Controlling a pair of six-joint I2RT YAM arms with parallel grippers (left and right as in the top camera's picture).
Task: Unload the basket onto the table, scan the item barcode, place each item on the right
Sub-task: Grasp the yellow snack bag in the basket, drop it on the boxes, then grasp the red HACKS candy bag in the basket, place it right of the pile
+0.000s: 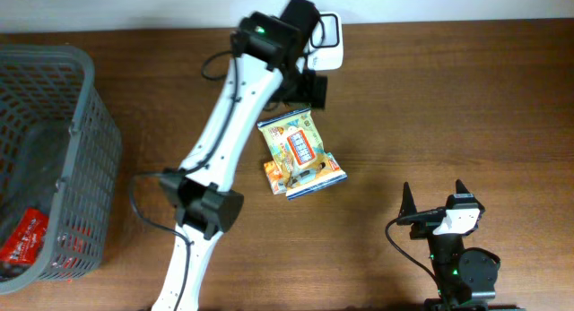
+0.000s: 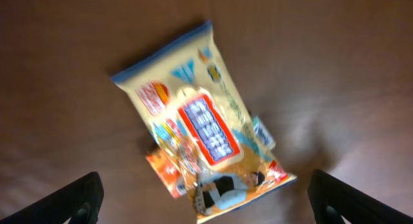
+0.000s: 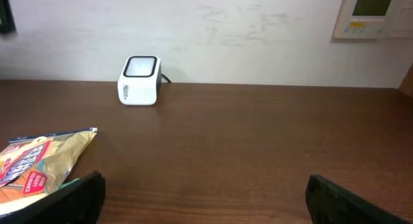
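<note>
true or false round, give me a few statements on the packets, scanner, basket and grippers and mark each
1. The left gripper is open above the yellow snack packet, which lies on the table. True.
2. The white barcode scanner sits inside the gray basket. False: it stands on the table near the wall.
3. The right gripper is shut on a packet. False: it is open and empty.
4. A red packet lies in the gray basket. True.

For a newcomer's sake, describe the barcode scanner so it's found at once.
Look along the far edge of the brown table, where it meets the pale wall. The scanner stands there: a small white box with a pale window on its face, unlike the flat colourful snack packets.
</note>
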